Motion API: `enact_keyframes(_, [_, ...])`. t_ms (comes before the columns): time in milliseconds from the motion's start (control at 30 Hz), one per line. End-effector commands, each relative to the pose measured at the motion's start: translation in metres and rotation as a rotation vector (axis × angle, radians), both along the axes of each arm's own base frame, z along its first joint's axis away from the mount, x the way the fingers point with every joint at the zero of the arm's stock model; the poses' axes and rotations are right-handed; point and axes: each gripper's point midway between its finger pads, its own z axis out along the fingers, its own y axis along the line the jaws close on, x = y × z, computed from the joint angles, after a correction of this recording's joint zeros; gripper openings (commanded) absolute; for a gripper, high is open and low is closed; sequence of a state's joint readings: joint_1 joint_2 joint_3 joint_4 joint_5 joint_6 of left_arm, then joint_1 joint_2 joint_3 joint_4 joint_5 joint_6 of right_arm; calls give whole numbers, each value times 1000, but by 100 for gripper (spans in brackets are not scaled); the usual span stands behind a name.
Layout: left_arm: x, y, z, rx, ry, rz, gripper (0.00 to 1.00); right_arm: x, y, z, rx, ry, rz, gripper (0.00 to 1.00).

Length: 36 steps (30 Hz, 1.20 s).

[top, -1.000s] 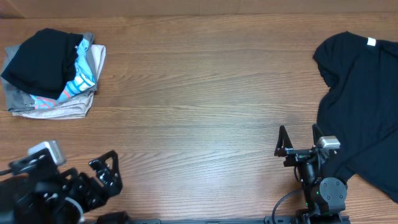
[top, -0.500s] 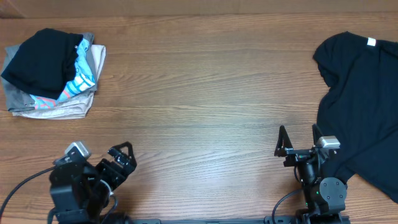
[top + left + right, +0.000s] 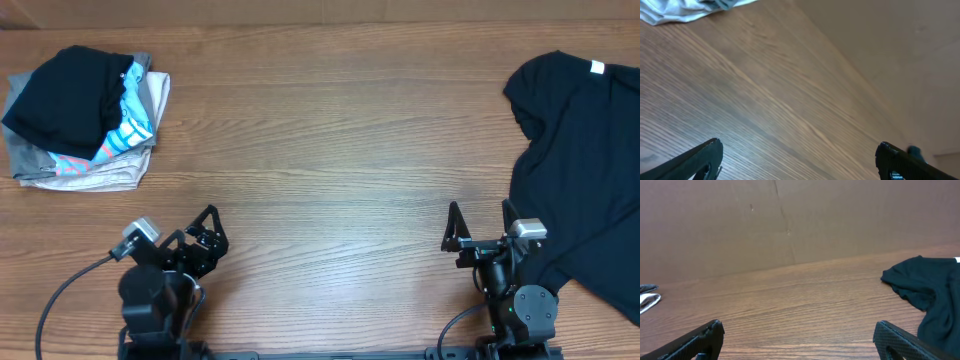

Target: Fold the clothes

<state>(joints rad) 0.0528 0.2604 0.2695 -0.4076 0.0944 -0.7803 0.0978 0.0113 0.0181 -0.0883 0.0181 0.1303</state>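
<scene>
A black T-shirt (image 3: 585,160) lies spread and rumpled at the table's right side, a small white tag near its top; in the right wrist view the black T-shirt (image 3: 925,285) shows at the right. My right gripper (image 3: 481,215) stands open at the front edge, just left of the shirt's lower part, nothing between its fingers (image 3: 799,330). Another black garment (image 3: 65,95) sits folded on top of a pile at the far left. My left gripper (image 3: 208,238) is open over bare wood at the front left, empty (image 3: 799,150).
The pile of folded clothes (image 3: 95,150) holds grey, beige and light-blue patterned pieces under the black one; its pale edge (image 3: 680,10) shows in the left wrist view. A brown wall (image 3: 790,220) rises behind the wooden table (image 3: 330,150).
My left arm has swung in from the lower left corner toward the right, its gripper now pointing up-right over the table. The right arm and the clothes have not moved.
</scene>
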Motion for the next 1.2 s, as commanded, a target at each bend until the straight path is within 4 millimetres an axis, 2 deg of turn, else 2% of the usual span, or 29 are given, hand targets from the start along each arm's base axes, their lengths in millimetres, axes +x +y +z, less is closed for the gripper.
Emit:
enact_keyframes(0, [0, 15, -16, 42, -3, 89, 100, 0, -2, -1, -7, -6, -11, 100])
enact_keyframes(167, [3, 22, -30, 128, -30, 107, 100, 0, -2, -1, -7, -6, -11, 100])
enact_keyframes(467, [13, 16, -20, 340, -172, 18, 100, 0, -2, -1, -7, -6, -10, 100])
enact_keyframes(867, [14, 14, -19, 657, -183, -85, 100, 0, -2, -1, -7, -6, -10, 100])
enact_keyframes(1167, [13, -6, -11, 807, -254, -222, 100, 0, -2, -1, -7, -6, -10, 100])
